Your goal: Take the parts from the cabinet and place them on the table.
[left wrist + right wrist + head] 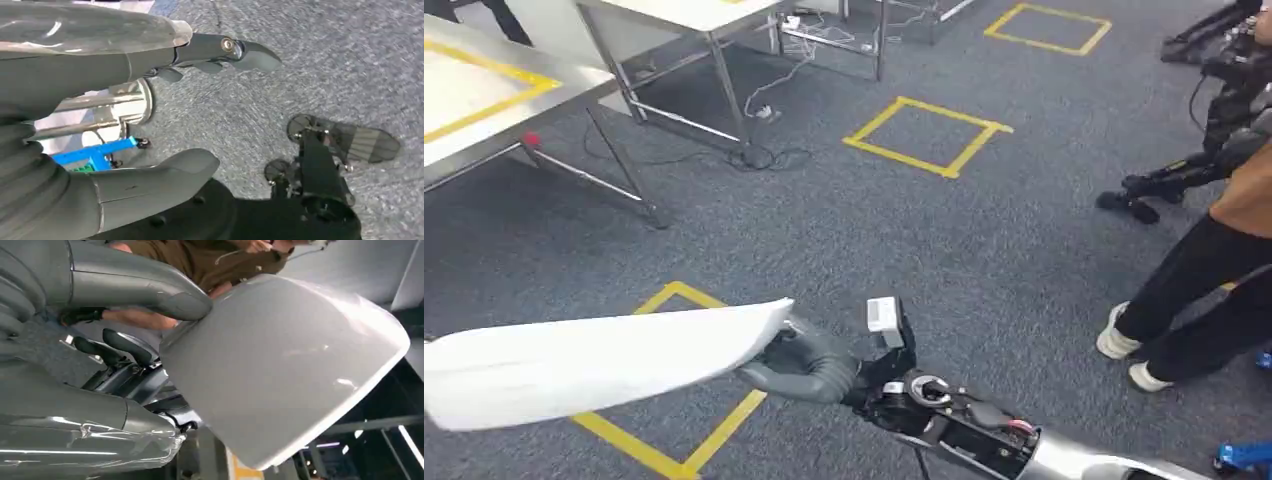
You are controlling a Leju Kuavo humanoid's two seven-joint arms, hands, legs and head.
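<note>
Head view: the right hand [809,362] grips one end of a long white panel [594,362], which reaches out to the left, level above the grey carpet [904,230] and over a square of yellow tape [679,420]. A steel table [484,95] stands well apart at the upper left, with wide carpet between. A person's legs [1184,310] stand at the right edge. The left hand [150,115] holds nothing, its fingers spread above the carpet.

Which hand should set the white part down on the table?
The right hand: it already grips the white panel by its edge. The left hand holds nothing, fingers apart above the floor.
</note>
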